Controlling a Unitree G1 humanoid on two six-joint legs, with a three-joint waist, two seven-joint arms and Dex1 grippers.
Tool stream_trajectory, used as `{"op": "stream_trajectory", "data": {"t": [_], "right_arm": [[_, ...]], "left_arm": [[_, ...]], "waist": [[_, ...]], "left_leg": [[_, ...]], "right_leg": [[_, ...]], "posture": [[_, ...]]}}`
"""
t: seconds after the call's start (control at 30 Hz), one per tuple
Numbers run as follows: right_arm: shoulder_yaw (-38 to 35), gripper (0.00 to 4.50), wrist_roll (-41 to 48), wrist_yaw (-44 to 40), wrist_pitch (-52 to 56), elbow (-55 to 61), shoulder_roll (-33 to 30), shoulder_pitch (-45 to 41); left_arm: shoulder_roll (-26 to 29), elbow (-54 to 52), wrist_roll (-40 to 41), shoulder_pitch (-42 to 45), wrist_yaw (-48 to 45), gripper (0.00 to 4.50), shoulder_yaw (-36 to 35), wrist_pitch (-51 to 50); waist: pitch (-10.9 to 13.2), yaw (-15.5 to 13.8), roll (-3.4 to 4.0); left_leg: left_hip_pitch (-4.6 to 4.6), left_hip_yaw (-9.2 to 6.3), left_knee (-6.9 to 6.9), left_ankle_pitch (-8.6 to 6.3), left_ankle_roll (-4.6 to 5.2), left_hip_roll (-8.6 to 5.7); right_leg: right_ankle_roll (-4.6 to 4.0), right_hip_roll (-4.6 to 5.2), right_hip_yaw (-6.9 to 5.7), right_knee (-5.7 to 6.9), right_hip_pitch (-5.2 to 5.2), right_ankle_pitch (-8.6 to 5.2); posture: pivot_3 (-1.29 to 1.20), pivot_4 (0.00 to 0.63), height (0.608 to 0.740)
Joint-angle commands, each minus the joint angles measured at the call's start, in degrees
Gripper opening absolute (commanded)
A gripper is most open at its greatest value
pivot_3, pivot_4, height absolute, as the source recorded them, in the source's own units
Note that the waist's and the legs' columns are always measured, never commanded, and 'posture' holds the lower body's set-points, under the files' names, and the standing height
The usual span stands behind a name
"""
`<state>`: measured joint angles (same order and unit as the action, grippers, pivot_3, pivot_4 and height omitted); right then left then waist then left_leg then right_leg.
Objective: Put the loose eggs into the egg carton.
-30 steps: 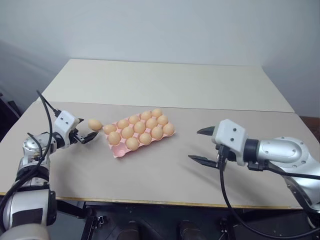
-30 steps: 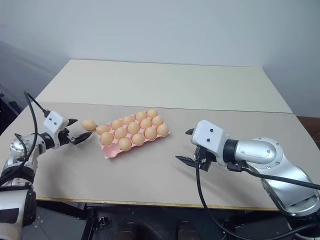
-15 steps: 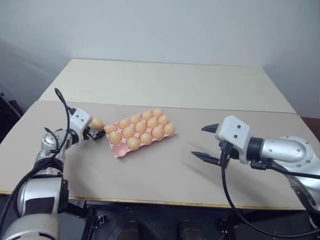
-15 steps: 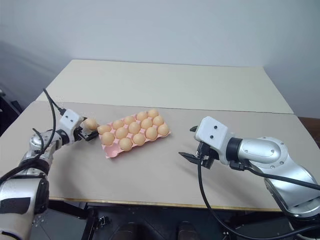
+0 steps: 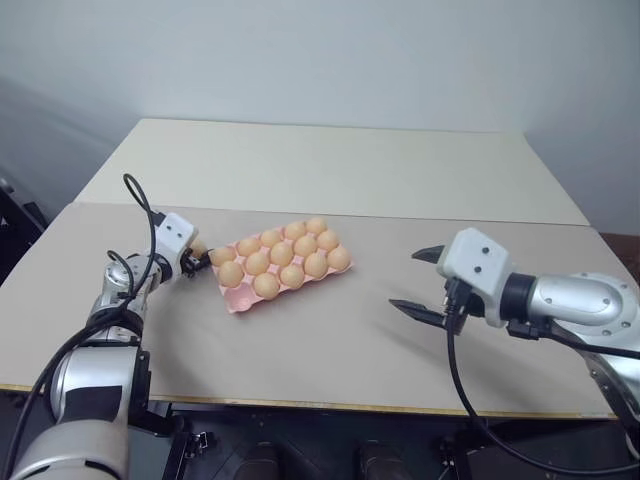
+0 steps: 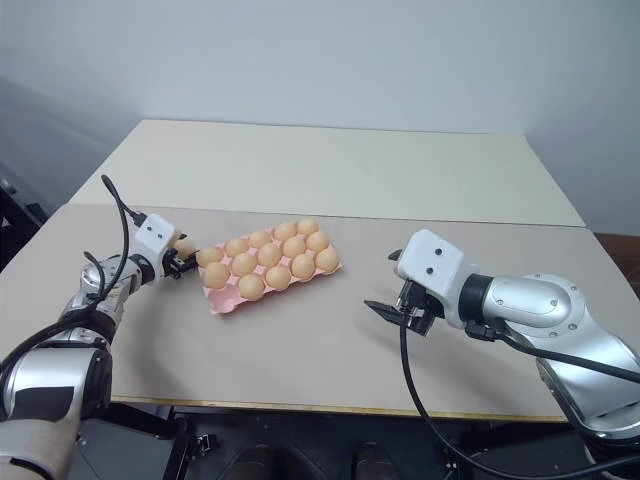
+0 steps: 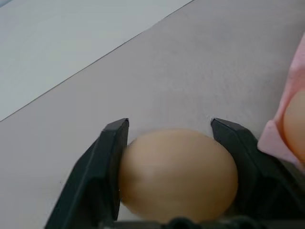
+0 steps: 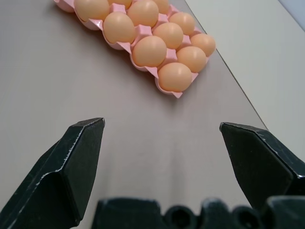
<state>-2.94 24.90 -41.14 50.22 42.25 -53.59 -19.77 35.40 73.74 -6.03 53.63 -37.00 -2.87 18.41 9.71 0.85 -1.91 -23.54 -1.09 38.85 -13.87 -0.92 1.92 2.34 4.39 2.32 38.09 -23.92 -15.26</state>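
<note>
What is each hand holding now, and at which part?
The left hand holds a loose egg by its two opposite sides. The right hand is open and empty.

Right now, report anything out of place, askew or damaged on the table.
One loose egg sits outside the egg carton, just off its left end, between the left gripper fingers, which press its sides. The carton lies at an angle to the table edge. No cracks or spills show.
</note>
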Motion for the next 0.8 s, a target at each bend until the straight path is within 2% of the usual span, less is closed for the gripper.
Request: {"op": "stream_trajectory", "data": {"t": [0.03,0.4,0.5,0.67,0.8], "right_arm": [[-1.99,4.50,0.19,0.47,-0.17,1.77,-0.76,-0.35],[-1.00,4.50,0.08,0.54,-0.97,1.21,0.01,-0.58],[-0.54,4.50,-0.11,0.54,-1.39,0.82,0.33,-0.77],[0.65,4.50,-0.71,0.43,-2.41,-0.16,1.19,-1.46],[1.31,4.50,-1.32,0.58,-3.33,-0.69,1.64,-1.97]], "left_arm": [[1.83,-0.13,-1.35,-0.31,-0.08,2.42,0.89,-0.26],[10.72,-5.75,2.25,-7.60,-6.07,2.42,-2.16,2.29],[11.18,-9.40,7.63,-9.28,-10.82,2.42,-5.92,2.48],[9.11,-18.42,20.35,-12.83,-24.02,2.42,-13.03,-1.79],[6.27,-28.28,28.27,-18.00,-34.10,2.42,-14.47,-7.42]], "waist": [[0.00,0.06,0.00],[-0.01,1.62,0.01],[0.00,1.42,0.01],[-0.01,0.49,0.00],[-0.01,0.26,0.01]], "left_leg": [[0.01,0.00,0.00,0.00,0.00,0.00],[0.03,0.02,-0.03,0.00,0.00,0.03],[0.01,0.02,-0.03,0.00,0.00,0.03],[-0.19,-0.02,0.00,0.00,0.00,0.04],[-0.16,0.00,0.00,0.00,0.00,0.04]], "right_leg": [[0.00,0.00,0.00,0.00,0.00,0.00],[0.00,-0.01,0.05,0.01,-0.04,0.00],[0.00,-0.01,0.04,0.01,-0.05,0.00],[0.00,0.01,-0.02,0.00,-0.15,0.00],[0.00,0.01,-0.01,0.01,-0.14,0.00]], "posture": [[0.00,0.150,0.740],[0.00,0.150,0.740],[0.00,0.150,0.740],[0.00,0.150,0.740],[0.00,0.150,0.740]]}}
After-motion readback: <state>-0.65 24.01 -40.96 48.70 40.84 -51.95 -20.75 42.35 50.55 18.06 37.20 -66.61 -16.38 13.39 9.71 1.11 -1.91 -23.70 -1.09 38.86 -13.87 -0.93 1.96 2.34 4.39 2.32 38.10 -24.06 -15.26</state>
